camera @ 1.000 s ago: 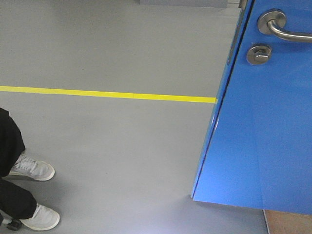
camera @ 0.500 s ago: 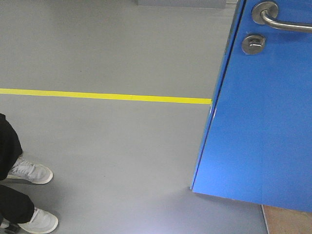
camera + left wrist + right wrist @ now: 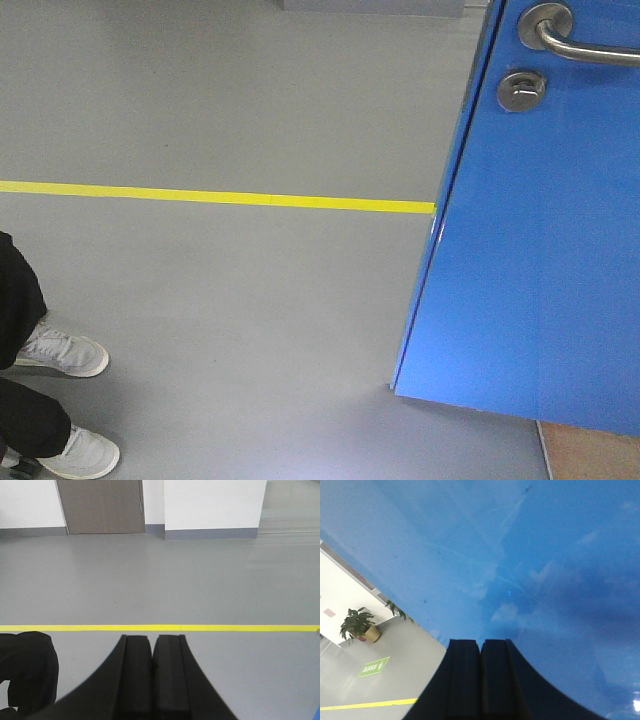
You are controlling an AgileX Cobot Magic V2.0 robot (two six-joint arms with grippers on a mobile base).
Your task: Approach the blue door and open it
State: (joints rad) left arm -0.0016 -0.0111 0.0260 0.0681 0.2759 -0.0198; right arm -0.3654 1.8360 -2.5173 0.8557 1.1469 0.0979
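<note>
Change: lever handle (image 3: 580,38) and thumb-turn lock (image 3: 521,90) shifted up-frame.
Right gripper (image 3: 480,680): pressed closed, empty, blue door (image 3: 530,570) directly ahead.
Left gripper (image 3: 152,680): closed, empty, yellow floor line (image 3: 160,627) ahead.

The blue door (image 3: 530,230) sits higher in the front view than earlier, its lever handle (image 3: 575,40) nearer the top edge.

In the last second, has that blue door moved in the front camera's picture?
No. The blue door shifted earlier: its lever handle sits higher and further left, while the yellow floor line barely moved.
</note>
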